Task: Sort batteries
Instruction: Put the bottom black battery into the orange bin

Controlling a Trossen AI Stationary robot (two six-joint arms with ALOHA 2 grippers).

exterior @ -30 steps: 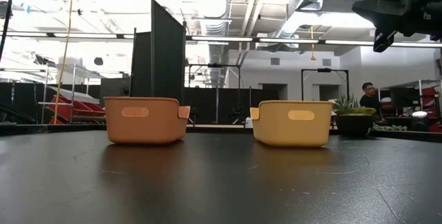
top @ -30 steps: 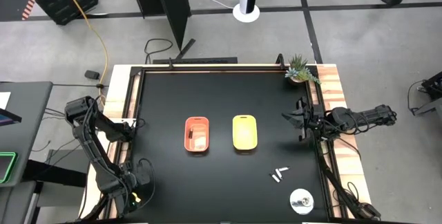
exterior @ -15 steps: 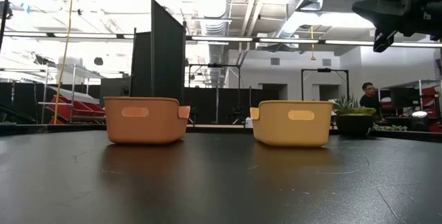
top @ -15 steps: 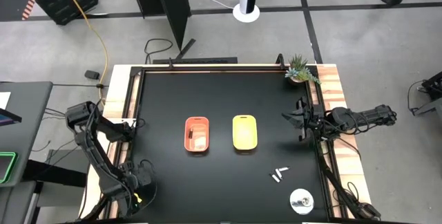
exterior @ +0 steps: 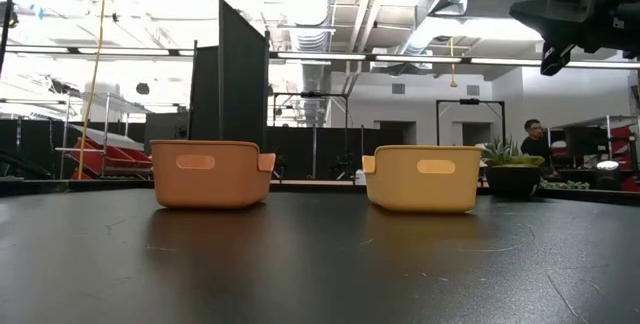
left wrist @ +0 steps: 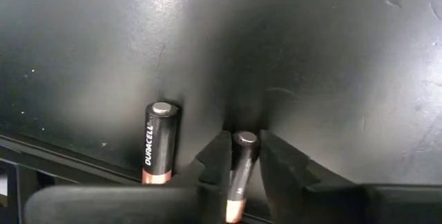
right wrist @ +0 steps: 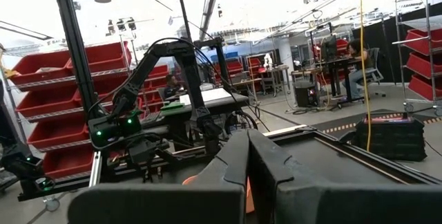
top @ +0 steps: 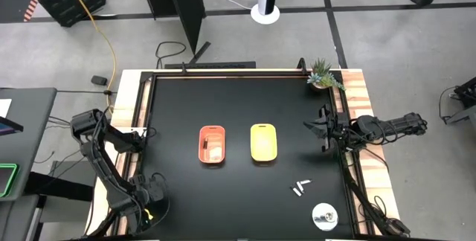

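Left gripper (left wrist: 243,165) sat low at the near left corner of the matte black table (top: 238,107), its two dark fingers (left wrist: 283,165) clamped on a black-and-copper cylindrical battery (left wrist: 239,172) held between them. A second black-and-copper battery marked DURACELL (left wrist: 157,141) lay on the table just beside the held one, not touching it. In the high view the left gripper (top: 146,200) itself was mostly lost among the arm's dark links.

Right gripper (right wrist: 248,162) was held above the table near its right edge, fingers pressed together with nothing between them. In the high view the right gripper (top: 312,128) pointed toward the table centre.

Small orange rectangular plastic tray (top: 212,144) and small yellow rectangular plastic tray (top: 264,142) stood side by side mid-table, apart from each other. The orange tray held pale contents; the kind could not be made out. Several tiny whitish-silver cylindrical batteries (top: 300,187) lay loose on the table toward the near right, well apart from both trays. A round silvery-white disc (top: 324,215) lay nearer the right corner. A small potted green plant (top: 322,75) stood at the far right corner.
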